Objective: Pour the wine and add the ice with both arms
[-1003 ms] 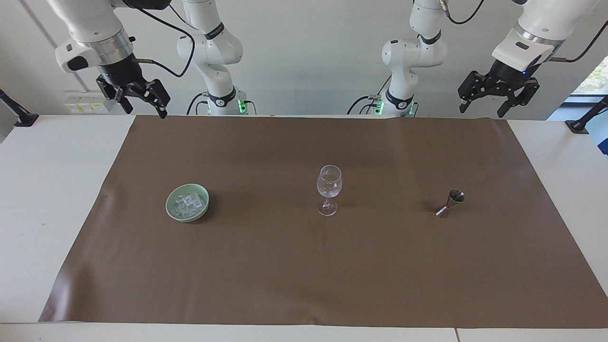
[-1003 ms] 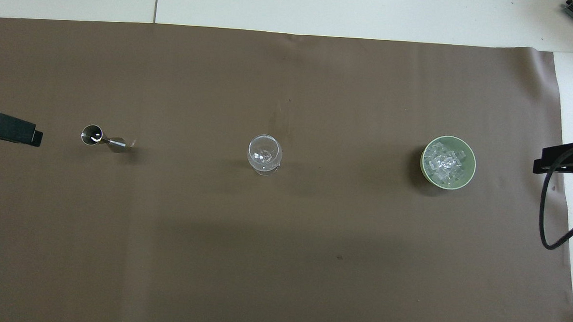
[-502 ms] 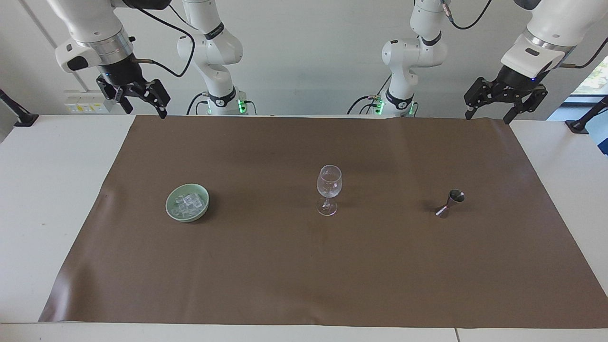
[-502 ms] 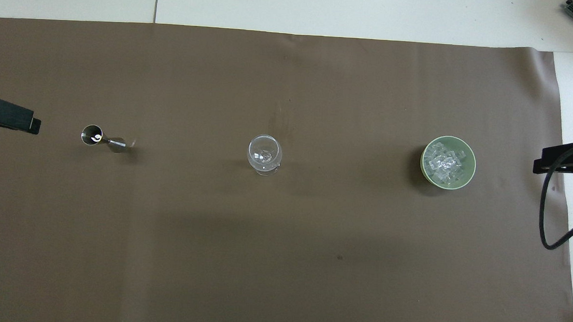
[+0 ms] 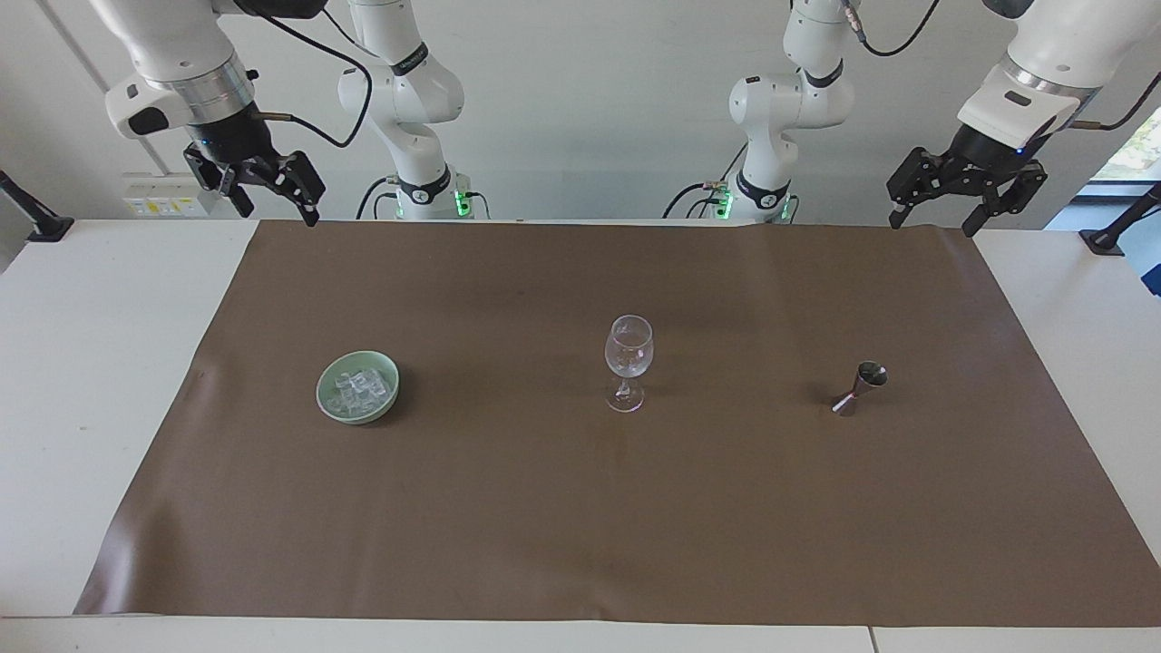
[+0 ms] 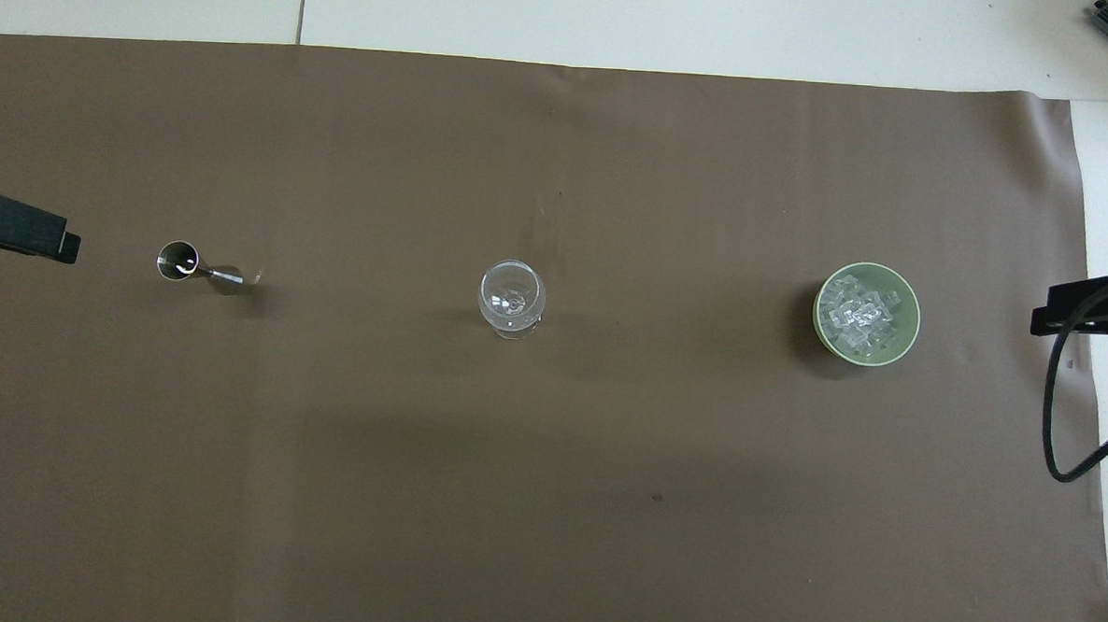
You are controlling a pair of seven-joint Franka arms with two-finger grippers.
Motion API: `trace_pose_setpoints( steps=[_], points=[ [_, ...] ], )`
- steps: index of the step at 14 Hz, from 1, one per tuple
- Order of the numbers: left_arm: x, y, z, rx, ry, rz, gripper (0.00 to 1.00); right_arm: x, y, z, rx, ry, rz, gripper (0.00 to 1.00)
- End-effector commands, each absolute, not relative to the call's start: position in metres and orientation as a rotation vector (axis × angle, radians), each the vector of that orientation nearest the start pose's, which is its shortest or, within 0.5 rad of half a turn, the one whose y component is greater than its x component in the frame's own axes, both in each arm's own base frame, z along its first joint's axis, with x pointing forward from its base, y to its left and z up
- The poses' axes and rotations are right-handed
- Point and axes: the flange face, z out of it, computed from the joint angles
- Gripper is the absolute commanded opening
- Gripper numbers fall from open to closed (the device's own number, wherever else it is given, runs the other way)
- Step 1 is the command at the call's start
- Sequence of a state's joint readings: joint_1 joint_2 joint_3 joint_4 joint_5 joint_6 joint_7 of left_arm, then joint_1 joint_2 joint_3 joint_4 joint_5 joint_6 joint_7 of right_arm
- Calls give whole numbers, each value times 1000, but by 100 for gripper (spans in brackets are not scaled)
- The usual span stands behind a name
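Both end effectors, left (image 5: 934,216) and right (image 5: 277,201), hang open and empty; ice (image 5: 356,389) fills the bowl (image 5: 325,399).

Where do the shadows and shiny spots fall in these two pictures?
Facing view: soft, short shadows lie on the brown mat beside the wine glass, the green bowl and the metal measuring cup; bright window light shows at the frame's edge. Overhead view: a broad darker band crosses the mat's nearer half, and glints mark the glass rim and the ice.
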State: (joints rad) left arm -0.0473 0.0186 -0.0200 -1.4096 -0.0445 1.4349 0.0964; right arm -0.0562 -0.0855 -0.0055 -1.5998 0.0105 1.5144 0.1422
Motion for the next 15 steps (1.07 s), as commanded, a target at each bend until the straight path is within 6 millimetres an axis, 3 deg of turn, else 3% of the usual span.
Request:
trace_pose_setpoints(
  steps=[1,15],
  points=[
    [533,-42,677,-3175,259,-1,100,515,-32,654,-3111,288,1,100],
    [533,-55,679,-3173,295,-32,100,515,-32,654,-3111,288,1,100]
  ],
)
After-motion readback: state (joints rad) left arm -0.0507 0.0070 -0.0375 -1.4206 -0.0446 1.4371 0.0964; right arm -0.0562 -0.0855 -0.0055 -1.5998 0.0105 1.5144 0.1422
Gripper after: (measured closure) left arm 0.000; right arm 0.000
